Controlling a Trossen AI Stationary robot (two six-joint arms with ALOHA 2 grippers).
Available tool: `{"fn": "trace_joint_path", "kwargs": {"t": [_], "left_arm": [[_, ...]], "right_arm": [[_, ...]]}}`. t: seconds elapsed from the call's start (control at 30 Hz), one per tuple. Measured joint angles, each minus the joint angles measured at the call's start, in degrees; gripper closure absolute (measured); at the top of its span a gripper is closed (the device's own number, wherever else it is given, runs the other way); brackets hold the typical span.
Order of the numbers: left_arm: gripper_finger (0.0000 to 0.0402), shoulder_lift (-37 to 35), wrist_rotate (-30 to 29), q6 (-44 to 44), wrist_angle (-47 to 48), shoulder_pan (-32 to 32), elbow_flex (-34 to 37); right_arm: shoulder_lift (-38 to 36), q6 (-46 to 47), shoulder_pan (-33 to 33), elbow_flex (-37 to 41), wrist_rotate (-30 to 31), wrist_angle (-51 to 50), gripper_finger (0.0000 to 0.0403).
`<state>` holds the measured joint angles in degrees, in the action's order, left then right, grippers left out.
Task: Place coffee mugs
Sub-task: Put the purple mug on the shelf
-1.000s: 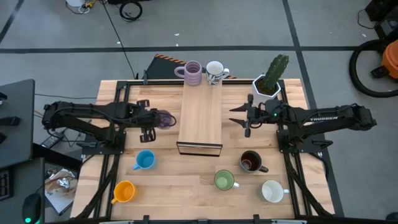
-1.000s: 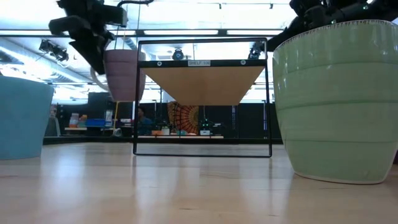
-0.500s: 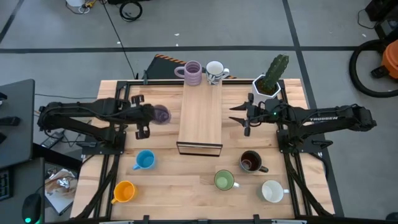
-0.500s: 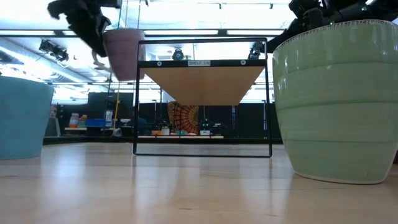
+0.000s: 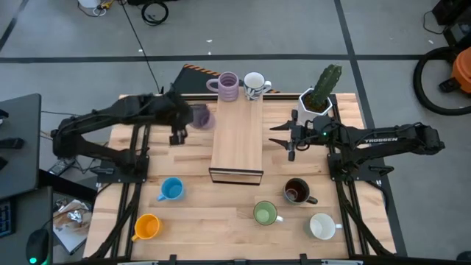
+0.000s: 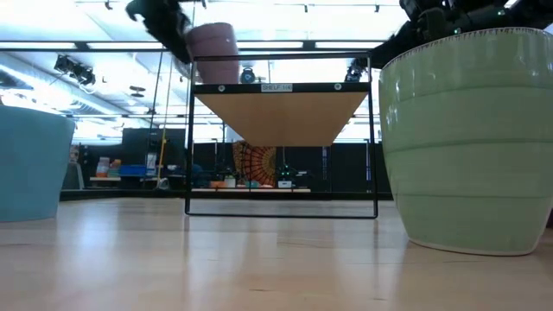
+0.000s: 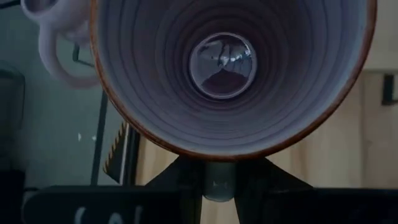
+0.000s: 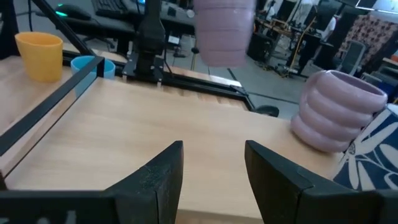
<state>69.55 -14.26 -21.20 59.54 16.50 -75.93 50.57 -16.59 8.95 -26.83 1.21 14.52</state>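
Eight coffee mugs are in sight around the wooden shelf (image 5: 237, 143). Two lilac: one (image 5: 229, 87) on the shelf's far end, one (image 5: 202, 117) lifted just left of it. Two white: one (image 5: 255, 85) on the far end, one (image 5: 321, 226) well in front. One each of blue (image 5: 171, 189), orange (image 5: 146, 227), green (image 5: 265, 213) and dark brown (image 5: 297, 191), all in front. One potted cactus (image 5: 319, 94) stands to its right.

held lilac mug (image 5: 202, 117): I see it lifted beside the shelf (image 5: 237, 140)
shelf-top mugs: lilac (image 5: 229, 87), white (image 5: 255, 85)
front of shelf: blue (image 5: 171, 189), orange (image 5: 146, 227), brown (image 5: 297, 191), green (image 5: 265, 213), white (image 5: 321, 226), upright
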Motion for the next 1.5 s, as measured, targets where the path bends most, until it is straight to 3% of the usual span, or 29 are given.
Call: {"fn": "trace_joint_path", "kwargs": {"t": [0.23,0.43,0.63,1.03,1.2,1.5], "left_arm": [[0.0341,6.6,11.0,-7.1,-8.4,8.5,-4.4],[0.0341,10.0,14.5,-10.8,-11.4,10.9,-4.6],[0.0341,13.2,14.8,-12.9,-11.1,11.1,-6.6],[0.0341,23.7,22.9,-15.8,-3.0,13.8,-22.0],[0.0341,28.0,22.9,-17.9,3.8,13.9,-25.5],[0.0341,30.7,17.6,-18.7,6.4,14.0,-26.2]], "right_arm": [[0.2,1.0,0.1,0.0,-1.8,1.6,0.0227],[0.9,3.3,0.1,0.0,-2.4,3.4,0.0232],[3.5,4.4,0.3,0.0,-1.6,4.1,0.0234],[4.5,4.7,0.4,0.0,0.5,7.3,0.0234],[4.6,4.7,0.4,0.0,0.7,6.8,0.0234],[4.6,6.1,0.4,0.0,0.3,6.7,0.0234]]}}
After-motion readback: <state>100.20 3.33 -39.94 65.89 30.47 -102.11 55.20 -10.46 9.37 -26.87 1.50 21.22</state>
